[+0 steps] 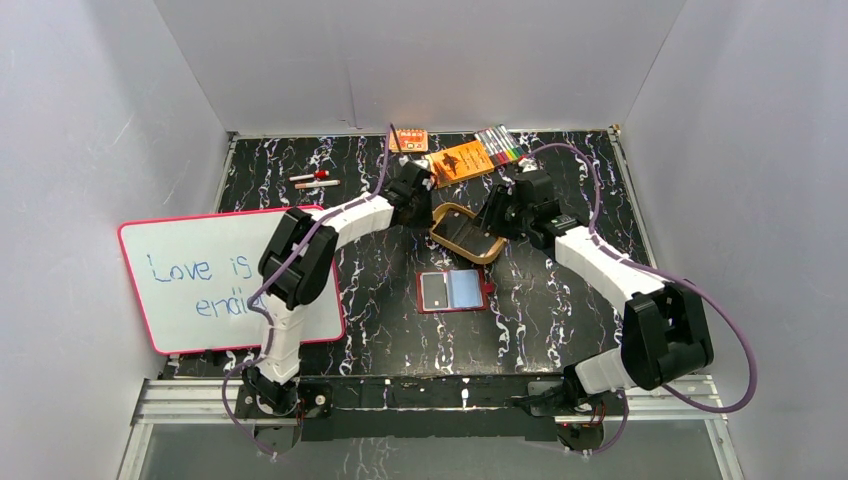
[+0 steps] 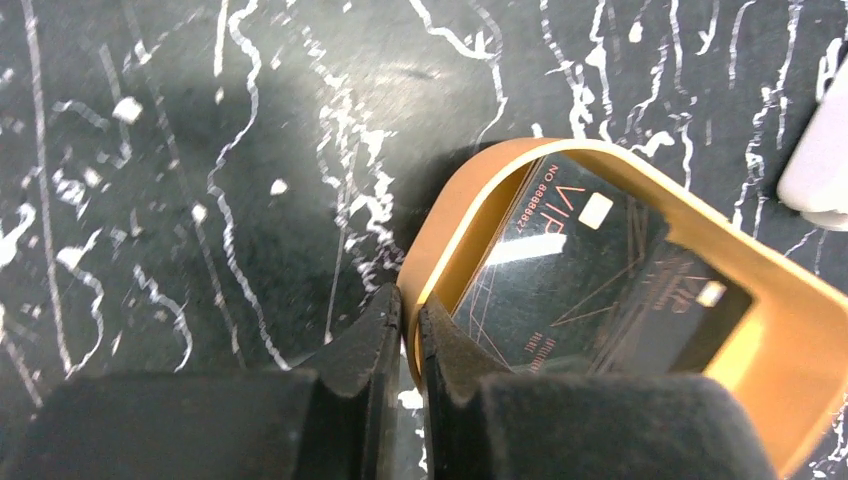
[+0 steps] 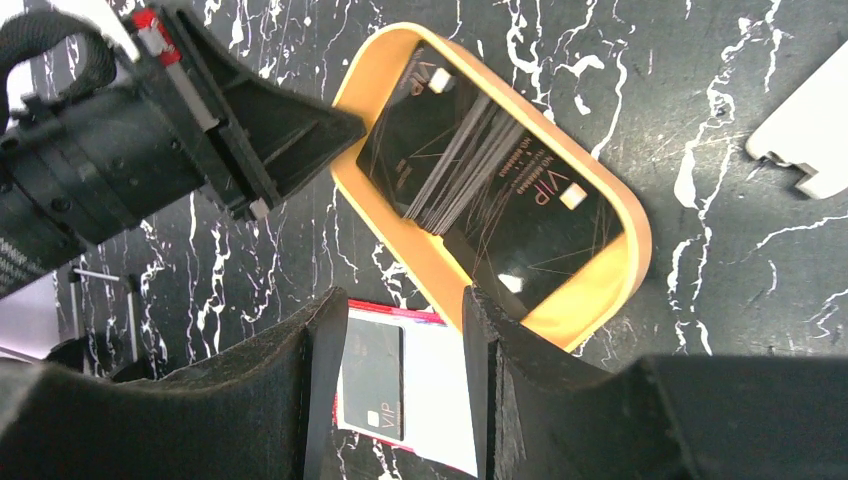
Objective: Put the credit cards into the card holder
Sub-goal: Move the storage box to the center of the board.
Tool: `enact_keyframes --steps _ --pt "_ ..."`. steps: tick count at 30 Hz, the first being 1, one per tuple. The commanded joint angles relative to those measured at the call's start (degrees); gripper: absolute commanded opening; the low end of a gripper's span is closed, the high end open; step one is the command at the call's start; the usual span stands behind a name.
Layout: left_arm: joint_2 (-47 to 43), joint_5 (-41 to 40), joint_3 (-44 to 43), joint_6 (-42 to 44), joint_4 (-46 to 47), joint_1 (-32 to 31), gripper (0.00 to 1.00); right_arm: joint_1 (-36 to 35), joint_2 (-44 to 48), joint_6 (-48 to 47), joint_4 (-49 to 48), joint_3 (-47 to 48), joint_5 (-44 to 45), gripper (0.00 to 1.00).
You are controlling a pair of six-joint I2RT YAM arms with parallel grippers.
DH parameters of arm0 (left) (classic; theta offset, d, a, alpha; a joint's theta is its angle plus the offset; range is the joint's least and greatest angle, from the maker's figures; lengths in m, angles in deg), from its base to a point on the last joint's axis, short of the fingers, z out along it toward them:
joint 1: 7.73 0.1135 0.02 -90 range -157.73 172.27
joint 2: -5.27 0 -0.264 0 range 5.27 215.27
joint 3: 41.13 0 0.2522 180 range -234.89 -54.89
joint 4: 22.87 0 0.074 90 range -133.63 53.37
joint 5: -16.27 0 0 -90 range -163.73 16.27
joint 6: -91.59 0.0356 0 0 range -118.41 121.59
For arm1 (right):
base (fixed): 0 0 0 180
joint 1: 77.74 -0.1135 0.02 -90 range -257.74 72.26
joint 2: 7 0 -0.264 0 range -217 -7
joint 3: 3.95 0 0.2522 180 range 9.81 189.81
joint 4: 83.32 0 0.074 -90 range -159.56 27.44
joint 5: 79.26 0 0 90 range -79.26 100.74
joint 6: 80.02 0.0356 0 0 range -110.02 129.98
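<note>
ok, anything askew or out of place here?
Mainly the credit cards in the tan tray: they overlap at different angles instead of lying in a square stack. The left gripper is pinched on the tray's rim. The whiteboard lies crooked, overhanging the left edge of the black tabletop. No spill or damage shows.

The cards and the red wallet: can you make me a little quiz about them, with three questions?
1. True or false: the red wallet lies open with a dark card in it.
2. Where do the other dark cards lie? A in the yellow tray; B under the wallet; C between the right jaws.
3. Fill the gap: the right jaws stand ____ (open or shut).
Key: 1 true; 2 A; 3 open.
</note>
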Motion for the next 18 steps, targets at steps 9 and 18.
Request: enact_keyframes --steps 9,18 --pt "-12.38 -4.65 13.86 -11.30 -4.84 0.20 0.00 -1.30 -10.47 6.29 -8.17 3.05 -8.76 0.53" --pt "-10.77 -8.36 10.06 -18.47 -11.16 0.20 0.01 -1.81 -21.30 4.23 -3.89 9.55 -6.09 0.54"
